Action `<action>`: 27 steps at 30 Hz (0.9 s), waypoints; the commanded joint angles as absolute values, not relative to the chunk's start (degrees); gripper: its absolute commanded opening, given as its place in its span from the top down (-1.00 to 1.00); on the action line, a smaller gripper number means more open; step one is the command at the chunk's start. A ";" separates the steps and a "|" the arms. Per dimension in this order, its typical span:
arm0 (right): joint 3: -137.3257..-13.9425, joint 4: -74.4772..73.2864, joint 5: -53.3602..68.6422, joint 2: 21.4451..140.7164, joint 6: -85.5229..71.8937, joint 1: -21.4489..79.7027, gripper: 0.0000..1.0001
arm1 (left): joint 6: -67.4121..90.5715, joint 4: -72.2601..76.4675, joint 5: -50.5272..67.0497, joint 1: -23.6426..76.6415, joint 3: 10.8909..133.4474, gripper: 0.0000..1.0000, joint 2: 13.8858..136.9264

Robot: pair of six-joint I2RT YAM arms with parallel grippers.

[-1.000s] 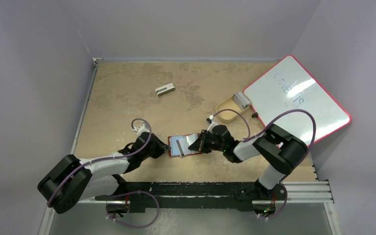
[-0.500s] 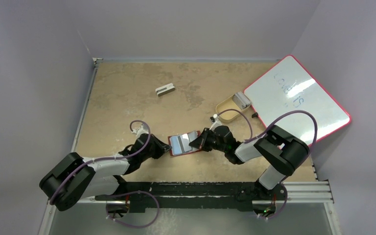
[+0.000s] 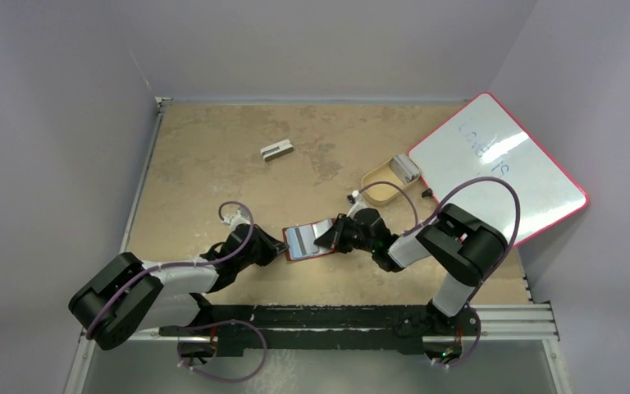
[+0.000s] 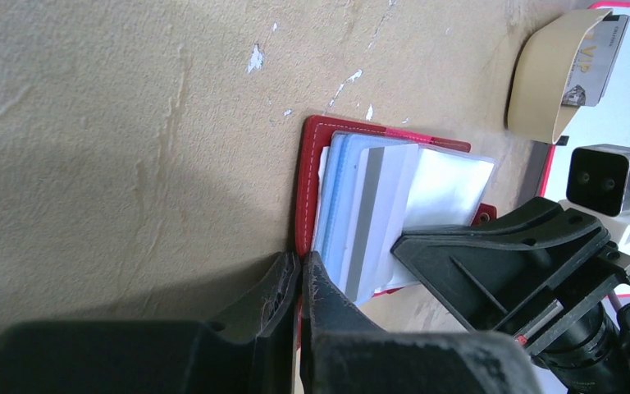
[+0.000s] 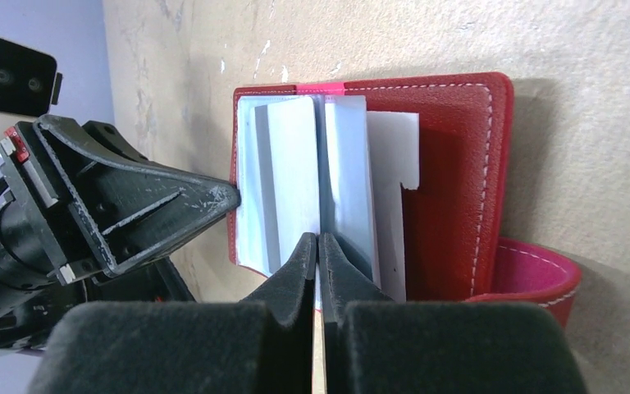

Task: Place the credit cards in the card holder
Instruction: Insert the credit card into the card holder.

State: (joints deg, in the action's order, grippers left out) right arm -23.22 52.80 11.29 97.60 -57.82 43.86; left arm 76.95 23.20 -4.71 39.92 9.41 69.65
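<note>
The red card holder [image 3: 320, 255] lies open on the tan table between my two grippers. Several pale bluish and grey cards [image 4: 369, 209] sit fanned inside it. My left gripper [image 4: 302, 267] is shut on the holder's red near edge [image 4: 305, 189]; from above it [image 3: 281, 247] is at the holder's left end. My right gripper [image 5: 318, 244] is shut on the edge of a thin pale card [image 5: 346, 176] that stands tilted over the open holder [image 5: 451, 189]. From above it [image 3: 326, 239] is at the holder's right side.
A tan oval tray [image 3: 377, 184] with another card in it stands behind and to the right of the holder. A red-framed whiteboard [image 3: 500, 164] lies at the far right. A small grey-white block [image 3: 276, 150] lies at the back. Walls close in on three sides.
My right gripper has hardly moved, and the card lies over the holder much as before. The left gripper keeps its hold on the holder's edge.
</note>
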 commanded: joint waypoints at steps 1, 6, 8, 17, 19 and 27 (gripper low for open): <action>-26.20 52.03 12.91 98.67 -55.38 44.72 1.00 | 75.48 23.90 -4.98 40.57 9.76 1.00 69.93; -29.02 45.98 11.66 97.40 -53.36 46.13 0.86 | 75.24 23.43 -5.01 40.69 10.16 1.00 69.79; -29.87 41.73 10.42 95.88 -52.05 46.08 0.72 | 75.16 23.30 -5.04 40.77 10.22 1.00 69.62; -33.86 27.84 4.20 89.08 -46.62 46.21 0.37 | 75.06 22.70 -5.28 40.74 10.16 1.00 68.99; -34.15 28.72 5.39 89.63 -46.72 46.38 0.35 | 75.10 22.72 -5.27 40.85 10.19 1.00 68.83; -35.72 30.70 6.86 93.61 -47.61 48.16 0.46 | 75.08 22.33 -5.45 41.04 10.06 1.00 68.15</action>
State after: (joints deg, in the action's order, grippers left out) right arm -33.45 30.28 7.05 92.40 -48.31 47.13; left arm 76.86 22.68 -5.17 40.60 9.43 69.21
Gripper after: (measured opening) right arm 0.270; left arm 0.012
